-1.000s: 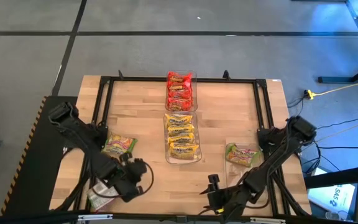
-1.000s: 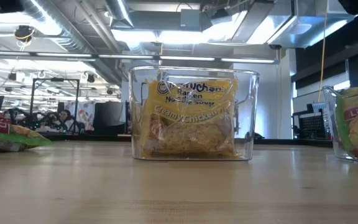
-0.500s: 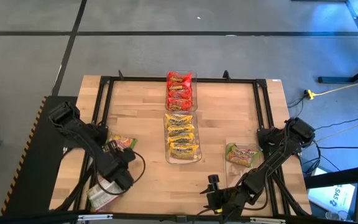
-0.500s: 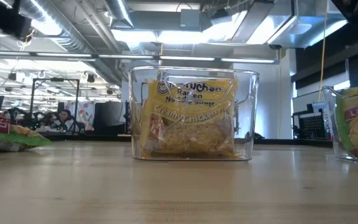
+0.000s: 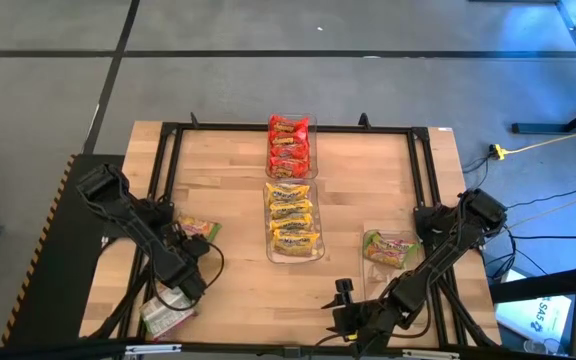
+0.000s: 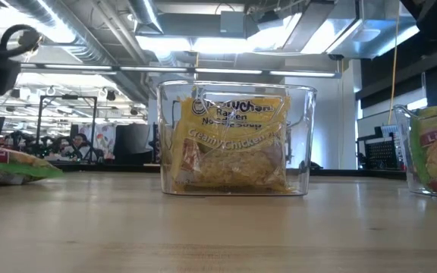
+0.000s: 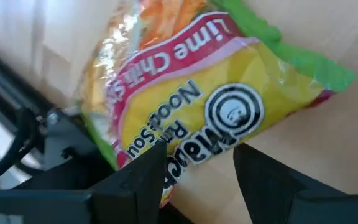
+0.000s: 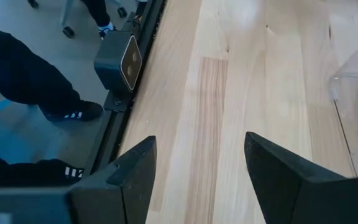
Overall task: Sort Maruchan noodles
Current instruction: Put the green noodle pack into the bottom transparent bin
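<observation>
Red Maruchan noodles (image 5: pixel 289 147) fill a clear bin at the far middle. The yellow ones (image 5: pixel 292 220) stand in a second bin (image 6: pixel 234 136). A green and pink packet (image 5: pixel 390 248) sits in a third bin on the right. Another green and pink packet (image 5: pixel 196 228) lies flat on the table at the left, partly under my left arm. A third such packet (image 7: pixel 197 99) lies at the front left corner (image 5: pixel 168 318), partly over the black frame. My left gripper (image 5: pixel 190 283) hangs part open just above the packet behind it. My right gripper (image 5: pixel 341 295) is part open over bare wood near the front edge (image 8: pixel 199 143).
A black frame (image 5: pixel 168 135) runs around the tabletop. In the right wrist view, a person's dark legs and shoes (image 8: pixel 36 87) stand on the floor beside the table edge. Bare wood (image 5: pixel 368 180) lies between the bins and the right rail.
My left gripper has drawn back toward the table's left edge, away from the middle. More of the green and pink packet at the front left corner now shows. In the low view, the left arm has come down into the upper left of the picture.
</observation>
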`<action>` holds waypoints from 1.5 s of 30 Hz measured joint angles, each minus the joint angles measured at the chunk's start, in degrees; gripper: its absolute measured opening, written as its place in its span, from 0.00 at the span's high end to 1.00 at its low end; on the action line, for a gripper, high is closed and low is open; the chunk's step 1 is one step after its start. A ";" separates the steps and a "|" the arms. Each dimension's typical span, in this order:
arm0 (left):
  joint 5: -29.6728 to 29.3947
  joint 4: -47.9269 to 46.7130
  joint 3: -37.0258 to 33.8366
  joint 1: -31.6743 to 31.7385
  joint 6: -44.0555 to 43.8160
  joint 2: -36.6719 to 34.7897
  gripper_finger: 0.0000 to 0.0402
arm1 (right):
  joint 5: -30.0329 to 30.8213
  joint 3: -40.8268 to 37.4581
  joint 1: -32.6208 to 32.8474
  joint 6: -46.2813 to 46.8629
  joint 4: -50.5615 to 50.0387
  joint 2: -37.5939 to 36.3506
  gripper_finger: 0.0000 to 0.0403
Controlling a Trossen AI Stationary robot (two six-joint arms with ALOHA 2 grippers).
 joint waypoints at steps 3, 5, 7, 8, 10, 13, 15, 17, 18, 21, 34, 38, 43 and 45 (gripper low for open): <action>-0.04 2.93 -1.99 -0.17 1.03 0.00 0.55 | 0.00 0.00 0.00 0.00 0.01 0.00 0.47; -0.71 3.61 -3.08 -0.15 1.03 0.00 0.57 | 0.49 0.00 0.00 0.00 0.00 -0.02 0.47; -1.96 3.69 -3.73 -0.12 0.71 0.00 0.60 | 1.12 0.00 0.00 0.00 0.02 -0.02 0.47; -2.57 3.68 -3.85 -0.12 0.69 0.00 0.62 | 1.12 0.00 0.00 0.00 0.04 -0.02 0.47; -3.57 3.69 -3.80 -0.12 0.74 0.00 0.68 | 1.13 0.00 0.00 0.12 0.04 -0.02 0.47; -5.33 3.72 -3.16 -0.12 0.74 0.00 0.80 | 1.16 0.00 0.00 0.26 0.07 -0.02 0.47; -6.29 3.72 -2.57 -0.12 0.75 0.00 0.90 | 1.16 0.00 0.00 0.28 0.07 -0.02 0.47; -7.18 3.78 -1.81 -0.12 1.12 0.00 0.97 | 1.16 0.00 0.00 0.31 0.09 -0.02 0.47; -7.61 3.84 -1.41 -0.12 1.13 0.00 0.98 | 1.16 0.00 0.00 0.32 0.09 -0.02 0.47; -8.68 3.75 0.13 -0.12 1.20 0.00 0.99 | 1.16 0.00 0.00 0.41 0.13 -0.04 0.47; -11.06 7.20 14.36 -0.36 3.91 0.04 1.00 | 0.52 0.00 0.00 1.79 0.17 -0.09 0.47; -12.37 13.96 18.18 -1.05 8.46 0.04 1.00 | -0.07 0.00 0.01 2.97 0.17 -0.09 0.47; -14.59 24.68 19.48 -1.30 14.73 0.04 1.00 | -0.51 0.00 0.01 3.02 0.20 -0.09 0.47; -15.36 29.26 19.48 -1.30 17.09 0.33 1.00 | -0.52 0.00 0.00 3.52 0.20 -0.09 0.47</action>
